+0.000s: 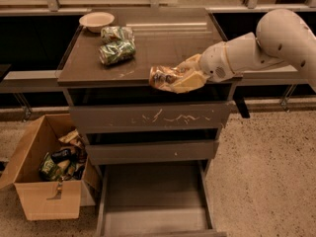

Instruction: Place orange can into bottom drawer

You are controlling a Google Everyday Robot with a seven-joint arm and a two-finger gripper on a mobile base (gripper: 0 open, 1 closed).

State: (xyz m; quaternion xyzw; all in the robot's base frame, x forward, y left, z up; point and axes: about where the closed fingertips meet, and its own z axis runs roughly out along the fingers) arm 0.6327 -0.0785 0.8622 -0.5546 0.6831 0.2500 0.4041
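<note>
The white arm (pixel 266 41) reaches in from the right of the frame, and the gripper (pixel 180 78) sits mid-frame, right over the front edge of the cabinet top (pixel 168 43). Its pale fingers (pixel 190 80) are clamped around the orange can (pixel 160 76), no slack showing. The can lies on its side, pointing left and overlapping the lip of the top. Whether it rests on the surface or is just clear of it, I can't tell.

Down at the bottom centre, the bottom drawer (pixel 153 196) is pulled out with its flat floor bare, well below the can. Above it are a plain closed drawer front (pixel 150 152) and the scratched drawer front (pixel 148 117).

Back on the top, upper left, two green-and-white cans lie side by side: the far can (pixel 117 33) and the near can (pixel 117 52). A small bowl (pixel 96 19) sits just behind them. On the floor at lower left is an open cardboard box (pixel 47 201) with packets inside.
</note>
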